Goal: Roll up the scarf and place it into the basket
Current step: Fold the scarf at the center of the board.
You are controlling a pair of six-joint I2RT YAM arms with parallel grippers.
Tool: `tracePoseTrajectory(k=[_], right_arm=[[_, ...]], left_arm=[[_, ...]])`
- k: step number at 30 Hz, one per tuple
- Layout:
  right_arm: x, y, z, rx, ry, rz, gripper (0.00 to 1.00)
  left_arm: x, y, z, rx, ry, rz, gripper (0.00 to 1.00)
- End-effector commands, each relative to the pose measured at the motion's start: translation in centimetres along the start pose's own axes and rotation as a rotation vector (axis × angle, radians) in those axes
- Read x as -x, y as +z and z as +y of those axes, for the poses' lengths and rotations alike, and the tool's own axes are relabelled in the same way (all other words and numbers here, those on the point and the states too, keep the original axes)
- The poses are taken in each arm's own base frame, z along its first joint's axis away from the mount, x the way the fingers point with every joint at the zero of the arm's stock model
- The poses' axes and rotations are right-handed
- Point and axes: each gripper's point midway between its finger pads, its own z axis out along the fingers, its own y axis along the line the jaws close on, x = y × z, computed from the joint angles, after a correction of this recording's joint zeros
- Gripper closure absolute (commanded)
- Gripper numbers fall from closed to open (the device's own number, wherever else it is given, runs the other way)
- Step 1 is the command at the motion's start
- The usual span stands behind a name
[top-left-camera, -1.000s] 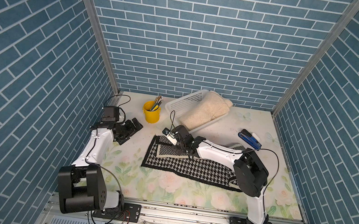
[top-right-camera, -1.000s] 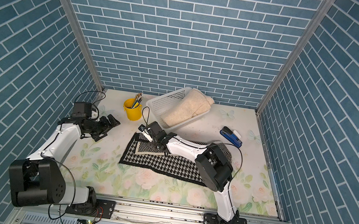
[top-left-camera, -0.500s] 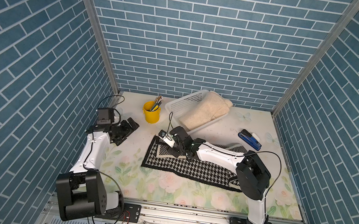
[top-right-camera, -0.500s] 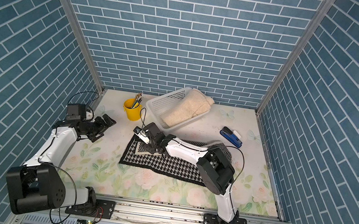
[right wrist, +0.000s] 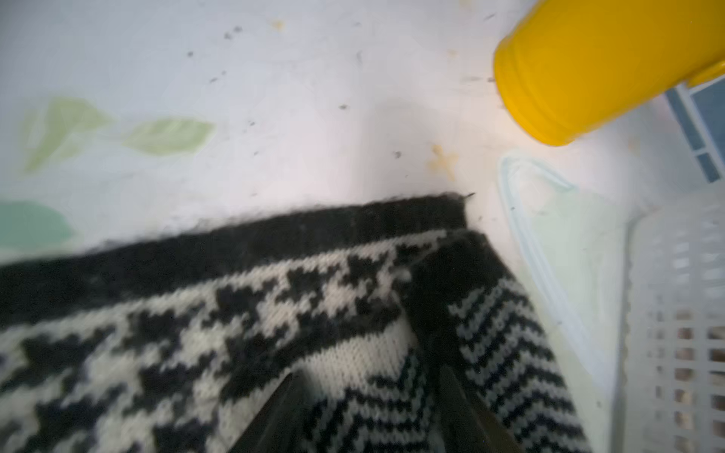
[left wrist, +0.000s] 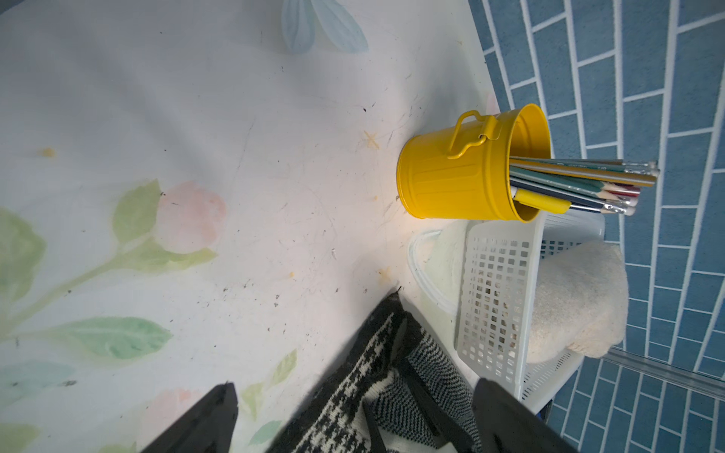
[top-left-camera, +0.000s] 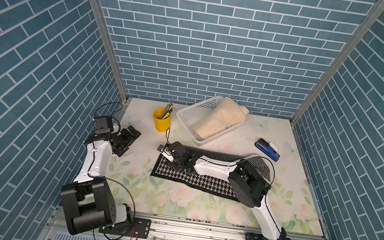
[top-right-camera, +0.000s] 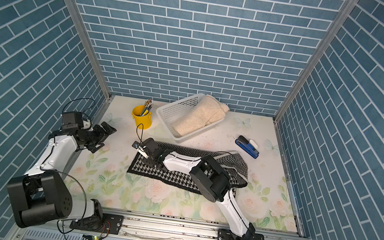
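Scarf (top-left-camera: 202, 182) lying unrolled, right gripper (right wrist: 368, 388) spread over its end, left gripper (left wrist: 356, 388) spread, well apart.

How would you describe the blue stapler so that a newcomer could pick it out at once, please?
Find the white basket at the back of the table, holding a cream cloth. To its right, beyond the black-and-white scarf, lies the stapler. It is the only deep-blue object on the table, low and long with a black top.
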Motion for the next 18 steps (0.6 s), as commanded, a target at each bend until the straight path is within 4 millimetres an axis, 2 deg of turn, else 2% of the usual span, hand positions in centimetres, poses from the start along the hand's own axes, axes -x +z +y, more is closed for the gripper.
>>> tracePoseTrajectory(k=[1, 5, 9, 12, 14, 15, 16, 17, 18], right_arm=[[0.8, 1.0, -2.5, -0.141, 0.025, -0.013, 0.43], [1.6, 0.6, -2.4, -0.114, 0.033, -0.040, 0.44], [1.3, 1.6, -2.7, -0.100, 0.036, -0.021, 0.50], [1.2, 2.3, -3.4, -0.106, 0.043, -0.005, 0.63], [1.3, 2.5, -3.8, -0.109, 0.044, 0.001, 0.75], [1.5, 2.4, -4.1, -0.110, 0.044, -0.001, 0.82], [1.7, 2.0, -4.2, -0.108, 0.043, -0.003, 0.95], [2.0, 1.4, -4.5, -0.116, 0.049, -0.010, 1.00], [2.2, 0.7, -4.6, -0.113, 0.051, -0.022, 1.00]], left_arm=[[0.4, -0.2, -0.4, -0.012, 0.023, -0.003, 0.00], [0.5, -0.2, -0.4, -0.012, 0.029, -0.004, 0.00], [0.4, 0.1, -0.4, -0.021, 0.025, 0.002, 0.00], [0.2, 0.3, -0.2, -0.021, 0.024, 0.009, 0.00], [0.2, 0.2, -0.2, -0.021, 0.027, 0.008, 0.00], [0.2, 0.1, -0.2, -0.020, 0.028, 0.008, 0.00], [0.2, 0.1, -0.3, -0.020, 0.030, 0.006, 0.00], [0.2, 0.1, -0.3, -0.020, 0.030, 0.005, 0.00], [0.2, 0.0, -0.3, -0.022, 0.031, 0.007, 0.00]])
